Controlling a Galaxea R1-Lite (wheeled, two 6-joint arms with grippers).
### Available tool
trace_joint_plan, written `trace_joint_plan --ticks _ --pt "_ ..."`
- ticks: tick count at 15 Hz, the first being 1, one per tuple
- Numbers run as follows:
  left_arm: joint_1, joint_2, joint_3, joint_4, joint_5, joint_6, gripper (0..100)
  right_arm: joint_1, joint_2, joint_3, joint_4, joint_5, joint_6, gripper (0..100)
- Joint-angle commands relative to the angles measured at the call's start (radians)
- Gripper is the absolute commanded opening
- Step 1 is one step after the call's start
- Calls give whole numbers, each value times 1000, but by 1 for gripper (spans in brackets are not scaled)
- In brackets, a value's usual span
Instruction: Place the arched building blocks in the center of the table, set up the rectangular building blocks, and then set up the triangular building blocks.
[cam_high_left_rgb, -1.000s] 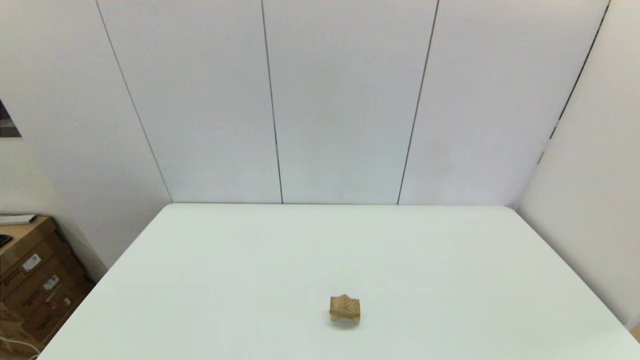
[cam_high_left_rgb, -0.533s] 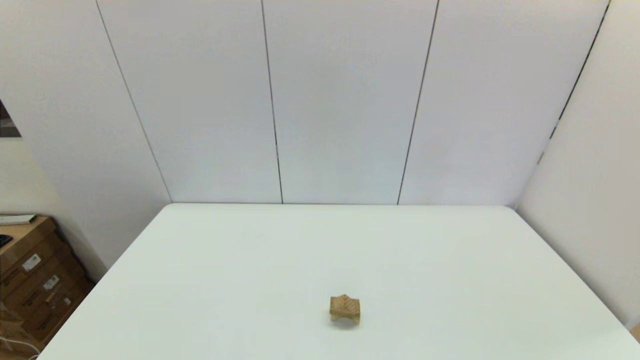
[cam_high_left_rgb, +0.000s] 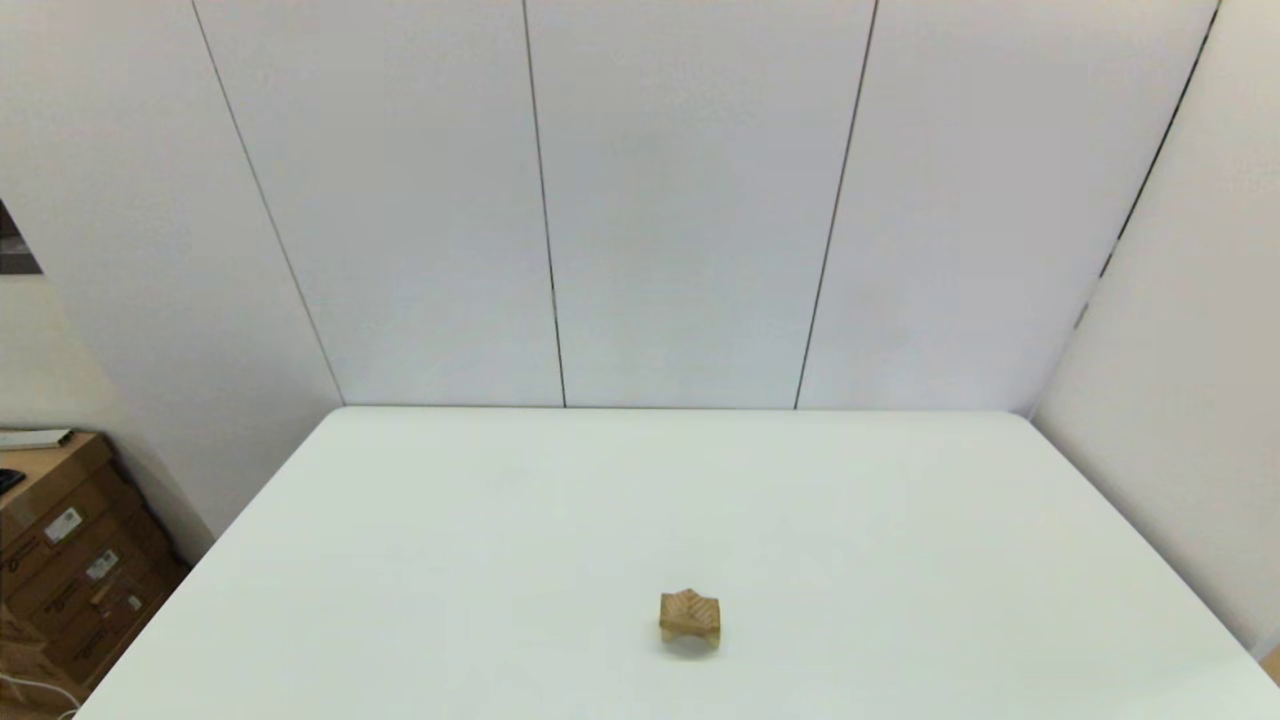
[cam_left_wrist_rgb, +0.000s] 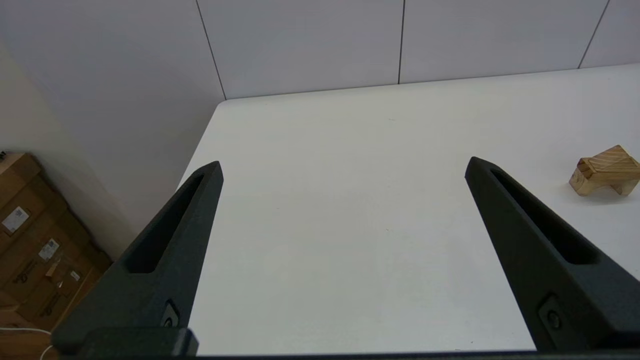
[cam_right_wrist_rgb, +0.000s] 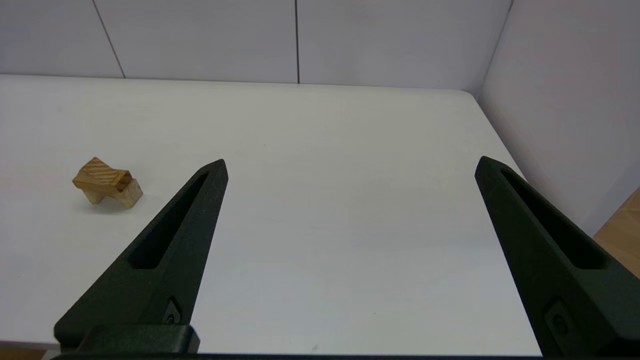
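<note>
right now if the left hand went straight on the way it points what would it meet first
Probably just bare table. The left hand is open, and nothing lies between its fingers ahead. The stack of blocks sits off to the side, outside the line of the fingers. Past the table's far edge is the wall.

The table is looked down on from the head view, high and forward, with the back wall panels filling the upper half. From the left wrist view, the scene is seen low over the table's left near part, between that arm's wide-set fingers. From the right wrist view, the right near part is seen likewise. The stacked wooden blocks are shared by all three views.
</note>
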Motion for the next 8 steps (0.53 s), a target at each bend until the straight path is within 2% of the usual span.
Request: trace_joint_plan --ticks 1,8 --pt "0 2 0 0 -1 0 100 0 0 0 0 1 0 100" --pt "0 2 0 0 -1 0 100 0 0 0 0 1 0 100"
